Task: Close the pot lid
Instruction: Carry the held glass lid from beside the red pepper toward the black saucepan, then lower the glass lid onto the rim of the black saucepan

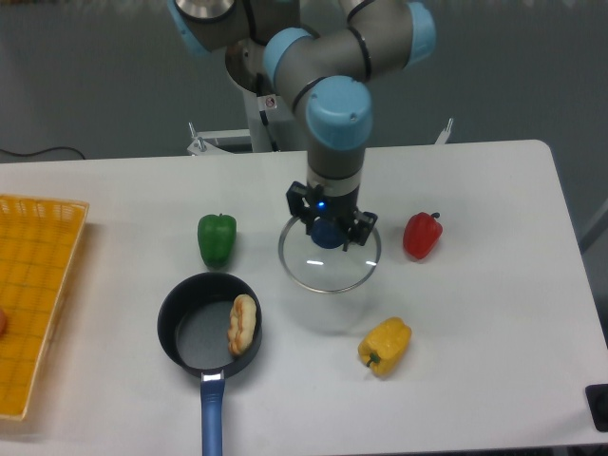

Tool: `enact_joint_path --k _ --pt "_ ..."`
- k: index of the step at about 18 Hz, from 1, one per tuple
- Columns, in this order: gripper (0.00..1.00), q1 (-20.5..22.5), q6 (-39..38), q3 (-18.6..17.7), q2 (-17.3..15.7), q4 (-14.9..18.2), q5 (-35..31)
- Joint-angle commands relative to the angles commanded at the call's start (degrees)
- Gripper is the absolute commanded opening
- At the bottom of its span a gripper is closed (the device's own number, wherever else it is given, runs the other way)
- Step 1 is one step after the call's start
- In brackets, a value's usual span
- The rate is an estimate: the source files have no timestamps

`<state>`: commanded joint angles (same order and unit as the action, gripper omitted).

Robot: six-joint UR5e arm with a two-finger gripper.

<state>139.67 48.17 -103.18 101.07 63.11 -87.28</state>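
The black pot sits open at the front left of the table, its blue handle pointing toward the front edge. A hot dog bun lies inside it on the right. The clear glass lid with a metal rim hangs level to the right of and behind the pot, with a faint shadow on the table below it. My gripper points straight down and is shut on the lid's blue knob.
A green pepper stands just behind the pot. A red pepper is to the right of the lid and a yellow pepper lies in front of it. A yellow basket sits at the left edge.
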Motion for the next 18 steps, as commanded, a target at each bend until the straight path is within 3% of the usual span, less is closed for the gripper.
enact_joint_path --k 6,10,18 --pt "0.53 -4.57 -6.24 1.58 1.58 -0.26 -0.17" --pt "0.53 -7.82 -10.37 4.83 3.95 -0.09 -0.62" --pt "0.53 -11.08 -15.21 8.35 7.20 -0.09 -0.70"
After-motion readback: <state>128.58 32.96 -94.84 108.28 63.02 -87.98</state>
